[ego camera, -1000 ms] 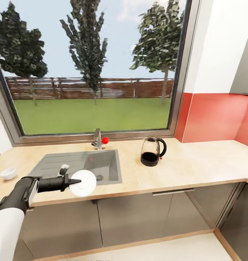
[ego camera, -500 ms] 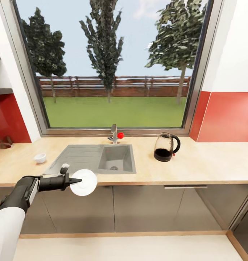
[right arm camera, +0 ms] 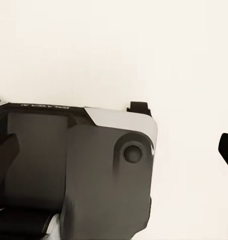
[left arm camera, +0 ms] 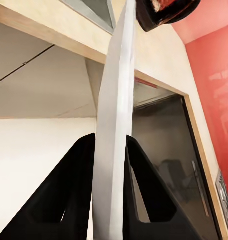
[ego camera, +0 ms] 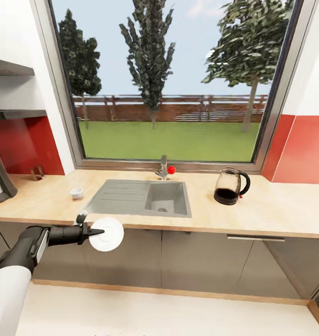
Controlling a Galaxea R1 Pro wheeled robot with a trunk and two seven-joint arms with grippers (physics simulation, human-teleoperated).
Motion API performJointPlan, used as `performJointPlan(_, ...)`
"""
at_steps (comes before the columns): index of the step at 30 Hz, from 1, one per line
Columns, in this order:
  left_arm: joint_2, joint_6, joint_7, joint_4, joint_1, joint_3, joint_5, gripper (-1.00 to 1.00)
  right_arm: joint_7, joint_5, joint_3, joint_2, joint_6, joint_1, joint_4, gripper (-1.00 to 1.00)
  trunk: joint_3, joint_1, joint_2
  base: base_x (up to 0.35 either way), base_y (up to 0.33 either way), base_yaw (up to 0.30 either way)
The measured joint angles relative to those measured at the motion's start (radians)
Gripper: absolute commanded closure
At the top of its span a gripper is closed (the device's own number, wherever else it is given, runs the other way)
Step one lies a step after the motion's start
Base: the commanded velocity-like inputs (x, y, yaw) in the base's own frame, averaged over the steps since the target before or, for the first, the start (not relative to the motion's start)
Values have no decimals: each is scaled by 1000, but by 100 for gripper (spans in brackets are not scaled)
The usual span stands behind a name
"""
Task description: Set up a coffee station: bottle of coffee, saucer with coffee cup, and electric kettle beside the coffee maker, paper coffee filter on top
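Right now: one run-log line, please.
left claw: shut on saucer, off counter | coffee cup: on kitchen countertop | electric kettle: on countertop

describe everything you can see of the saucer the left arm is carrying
The saucer is a small, round, flat white plate with a faint raised ring at its middle, looking like glazed ceramic. It is held on edge, its face turned toward the head camera. The left pincer is clamped on its rim; in the left wrist view the two black fingers press either side of the thin white edge. It hangs in the air in front of the kitchen countertop, below the sink, touching nothing else.
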State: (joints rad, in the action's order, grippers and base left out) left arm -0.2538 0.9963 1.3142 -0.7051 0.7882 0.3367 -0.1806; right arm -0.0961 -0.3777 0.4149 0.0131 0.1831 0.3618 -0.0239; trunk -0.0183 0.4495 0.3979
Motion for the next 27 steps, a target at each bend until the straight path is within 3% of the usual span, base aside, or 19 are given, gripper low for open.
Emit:
performJointPlan(11, -1, 0, -1, -1, 7, 0, -1, 100, 0, 1, -1, 0, -10, 0, 0, -100, -14, 0, 0, 0, 0, 175)
performJointPlan(22, -6, 3, -1, -59, 7, 4, 0, 100, 0, 2, -1, 0, -20, 0, 0, -100, -28, 0, 0, 0, 0, 176)
performJointPlan(27, -19, 2, -2, -61, 7, 35, 41, 100, 0, 2, -1, 1, -20, 0, 0, -100, -34, 0, 0, 0, 0, 175)
